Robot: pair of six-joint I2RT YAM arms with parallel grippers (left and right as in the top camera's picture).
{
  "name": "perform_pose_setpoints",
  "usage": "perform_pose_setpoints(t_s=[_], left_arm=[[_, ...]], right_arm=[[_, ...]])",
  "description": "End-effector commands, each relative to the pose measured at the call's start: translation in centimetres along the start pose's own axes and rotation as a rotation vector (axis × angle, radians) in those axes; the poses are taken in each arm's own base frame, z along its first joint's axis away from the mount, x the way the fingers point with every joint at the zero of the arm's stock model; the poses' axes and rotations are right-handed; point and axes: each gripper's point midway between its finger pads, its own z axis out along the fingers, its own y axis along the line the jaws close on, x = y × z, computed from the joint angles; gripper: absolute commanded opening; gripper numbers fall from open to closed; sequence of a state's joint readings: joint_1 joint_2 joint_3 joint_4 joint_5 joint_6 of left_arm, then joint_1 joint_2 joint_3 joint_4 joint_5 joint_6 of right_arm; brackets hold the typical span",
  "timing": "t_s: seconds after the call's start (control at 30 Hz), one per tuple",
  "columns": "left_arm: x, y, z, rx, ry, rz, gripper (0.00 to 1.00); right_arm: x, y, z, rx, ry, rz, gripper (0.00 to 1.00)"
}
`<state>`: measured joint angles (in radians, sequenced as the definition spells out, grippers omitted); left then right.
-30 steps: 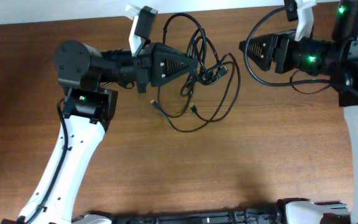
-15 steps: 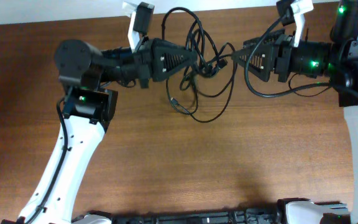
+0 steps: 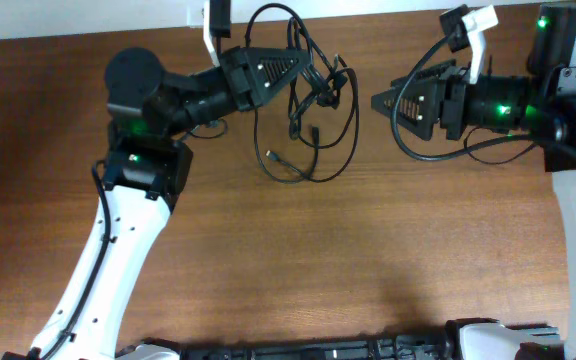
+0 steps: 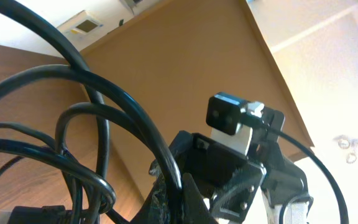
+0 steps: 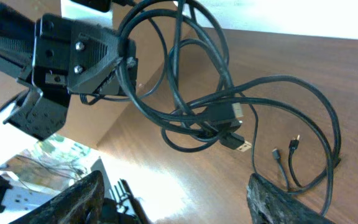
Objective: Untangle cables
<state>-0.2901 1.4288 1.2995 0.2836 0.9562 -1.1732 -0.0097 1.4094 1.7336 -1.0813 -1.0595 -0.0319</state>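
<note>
The left end effector (image 3: 304, 58) is clenched tight on the cables (image 3: 314, 112). It holds a few strands at the top of the bundle. From its tip the black cords hang down in big loops. The lowest loops hang in the air above the bench (image 3: 268, 270) below it. So the bundle is long one way, from the left end effector's tip down towards the bench.

The knot (image 5: 213, 121) sits a little way under the left end effector's tip. In the right wrist view the cords cross and wrap there, and a flat plug (image 5: 241, 144) sticks out of it. Two thin loose ends with tiny plugs hang off to the side, away from the left end effector.

The right end effector (image 3: 378, 100) is released. Its two fingers (image 5: 82, 199) stand wide apart with nothing between them. It touches no cord. The cables lie straight ahead of it, toward the left arm, with a gap in between.

I think the right arm has the next job, since the left one is busy holding. It would need to go straight forward to reach the knot. Then it could take one cord and pull it sideways, away from the left end effector. If it grabs two cords at once, the knot could get tighter.
</note>
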Motion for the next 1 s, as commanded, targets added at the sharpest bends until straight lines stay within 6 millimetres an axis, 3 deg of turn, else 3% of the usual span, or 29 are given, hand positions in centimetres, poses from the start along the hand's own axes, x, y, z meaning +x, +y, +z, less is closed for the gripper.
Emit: perform_pose_setpoints(t_s=[0.0, 0.13, 0.37, 0.6, 0.63, 0.83, 0.87, 0.9, 0.97], left_arm=[[0.3, -2.3, 1.2, 0.028, -0.038, -0.006, 0.00], [1.9, -3.2, 2.8, 0.047, -0.021, -0.023, 0.00], [2.8, -3.7, 3.5, 0.060, 0.002, -0.057, 0.00], [2.9, -3.8, 3.5, 0.060, 0.001, -0.079, 0.00], [2.9, -3.8, 3.5, 0.060, 0.001, -0.079, 0.00], [2.9, -3.8, 3.5, 0.061, 0.002, -0.079, 0.01], [2.9, -3.8, 3.5, 0.060, 0.002, -0.079, 0.08], [2.9, -3.8, 3.5, 0.060, 0.002, -0.079, 0.22], [2.9, -3.8, 3.5, 0.060, 0.002, -0.078, 0.62]], right_arm=[[0.5, 1.2, 1.3, -0.039, 0.033, -0.183, 0.80], [1.1, 1.1, 2.8, 0.014, 0.074, -0.394, 0.82], [0.7, -0.5, 3.2, 0.137, 0.089, -0.435, 0.76], [0.7, -0.5, 3.2, 0.137, 0.088, -0.426, 0.09], [0.7, -0.5, 3.2, 0.137, 0.088, -0.426, 0.04], [0.7, -0.4, 3.2, 0.128, 0.085, -0.399, 0.04], [0.7, -0.4, 3.2, 0.128, 0.085, -0.399, 0.04], [0.7, -0.4, 3.2, 0.128, 0.085, -0.400, 0.04], [0.6, -0.4, 3.2, 0.129, 0.082, -0.389, 0.04]])
